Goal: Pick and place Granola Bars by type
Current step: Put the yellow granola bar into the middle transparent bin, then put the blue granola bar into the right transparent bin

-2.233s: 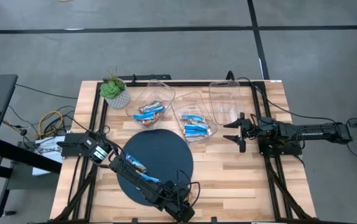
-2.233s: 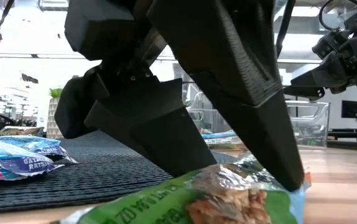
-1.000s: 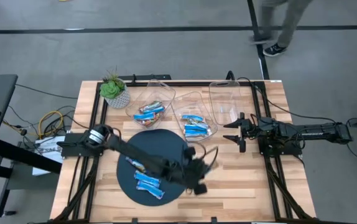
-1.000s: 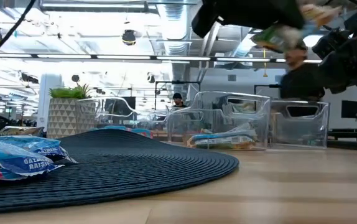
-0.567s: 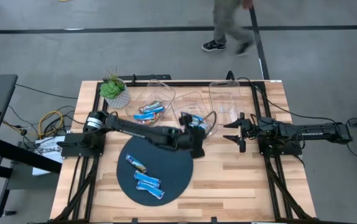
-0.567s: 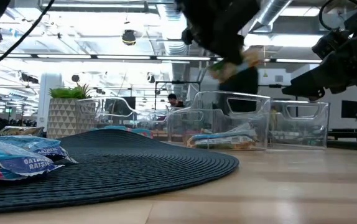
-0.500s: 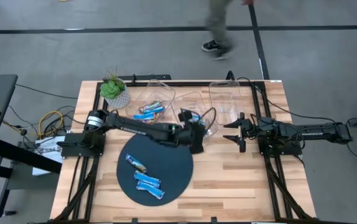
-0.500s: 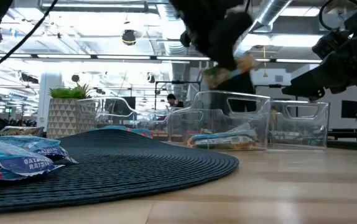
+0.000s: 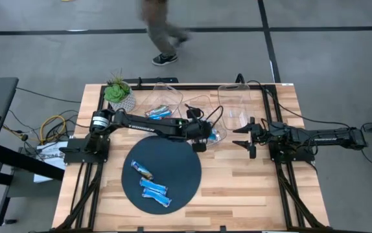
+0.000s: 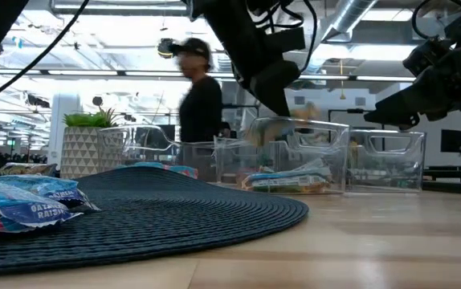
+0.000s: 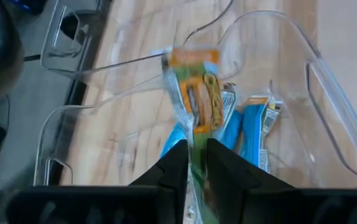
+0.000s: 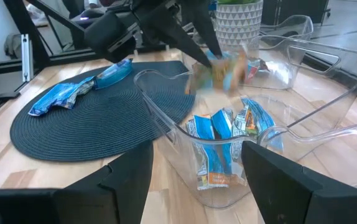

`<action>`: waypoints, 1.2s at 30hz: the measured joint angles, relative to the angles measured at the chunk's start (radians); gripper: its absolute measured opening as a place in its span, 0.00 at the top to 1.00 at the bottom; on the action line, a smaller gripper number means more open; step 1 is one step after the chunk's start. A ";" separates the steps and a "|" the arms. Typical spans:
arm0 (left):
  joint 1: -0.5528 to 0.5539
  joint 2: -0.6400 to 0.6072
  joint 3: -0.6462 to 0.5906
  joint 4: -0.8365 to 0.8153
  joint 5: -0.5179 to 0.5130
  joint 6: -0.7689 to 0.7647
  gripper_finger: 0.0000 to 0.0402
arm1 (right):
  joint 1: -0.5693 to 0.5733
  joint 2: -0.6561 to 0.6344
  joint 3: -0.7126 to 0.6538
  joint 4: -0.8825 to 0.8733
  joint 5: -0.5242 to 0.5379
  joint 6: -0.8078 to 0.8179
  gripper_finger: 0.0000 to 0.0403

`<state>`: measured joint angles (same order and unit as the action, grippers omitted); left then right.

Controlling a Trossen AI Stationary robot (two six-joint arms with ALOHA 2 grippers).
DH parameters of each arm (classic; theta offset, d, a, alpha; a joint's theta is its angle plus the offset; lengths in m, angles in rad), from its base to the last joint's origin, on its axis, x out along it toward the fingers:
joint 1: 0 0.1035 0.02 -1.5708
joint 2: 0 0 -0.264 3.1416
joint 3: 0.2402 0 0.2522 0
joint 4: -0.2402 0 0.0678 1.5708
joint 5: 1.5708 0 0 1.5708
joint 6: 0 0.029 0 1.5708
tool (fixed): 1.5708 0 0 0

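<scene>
left gripper (image 11: 191,163) pinches a green granola bar (image 11: 197,99), pointing lengthwise away over the middle bin (image 11: 328,93)

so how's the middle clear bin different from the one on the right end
The middle bin holds several blue-wrapped granola bars; the right bin looks empty. The left end effector hangs over the middle bin, shut on a green and orange bar; nothing hangs over the right bin, beside which the right end effector waits open. Both are clear plastic on the wooden table.
</scene>
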<state>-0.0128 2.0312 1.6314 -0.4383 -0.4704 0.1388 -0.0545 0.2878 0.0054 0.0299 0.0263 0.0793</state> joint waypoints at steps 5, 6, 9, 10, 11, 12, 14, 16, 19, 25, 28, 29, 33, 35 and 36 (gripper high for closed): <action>-0.001 0.000 0.000 -0.008 0.016 0.010 0.77 | 0.000 0.000 0.000 0.000 0.000 0.000 0.41; -0.001 0.000 0.000 -0.016 0.017 0.010 0.74 | 0.000 0.000 0.000 0.000 0.000 0.000 0.41; -0.002 0.000 0.000 -0.030 0.017 0.018 0.65 | 0.000 0.000 0.000 0.000 0.000 0.000 0.41; -0.006 0.000 0.000 -0.031 0.017 0.035 0.63 | 0.000 0.000 0.000 0.000 0.000 0.000 0.41; -0.011 -0.001 0.000 -0.033 0.016 0.058 0.60 | 0.000 0.000 0.000 0.000 0.000 0.000 0.41; -0.019 -0.008 -0.001 -0.043 0.014 0.083 0.59 | 0.000 0.000 0.000 0.000 0.000 0.000 0.41; -0.046 -0.025 -0.002 -0.056 0.014 0.126 0.56 | 0.000 0.000 0.000 0.000 0.000 0.000 0.41; -0.078 -0.052 -0.001 -0.086 0.023 0.150 0.54 | 0.000 0.000 0.000 0.000 0.000 0.000 0.41; -0.130 -0.093 -0.001 -0.177 0.050 0.153 0.54 | 0.000 0.000 0.000 0.000 0.000 0.000 0.41; -0.248 -0.176 -0.001 -0.435 0.124 0.089 0.54 | 0.000 0.000 0.000 -0.001 0.000 0.000 0.41; -0.308 -0.199 -0.001 -0.572 0.158 0.037 0.54 | 0.000 0.000 0.000 0.000 0.000 0.000 0.41; -0.325 -0.203 -0.001 -0.615 0.167 0.013 0.54 | 0.000 0.000 0.000 0.000 0.000 0.000 0.41; -0.371 -0.207 -0.001 -0.730 0.225 -0.096 0.54 | 0.000 0.000 0.000 0.000 0.000 0.000 0.41; -0.386 -0.207 -0.001 -0.770 0.255 -0.151 0.54 | 0.000 0.000 0.000 0.000 0.000 0.000 0.41; -0.393 -0.207 -0.001 -0.787 0.267 -0.174 0.54 | 0.000 0.000 0.000 0.000 0.000 0.000 0.41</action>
<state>-0.4053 1.8244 1.6306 -1.2249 -0.2030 -0.0350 -0.0544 0.2874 0.0053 0.0299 0.0264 0.0792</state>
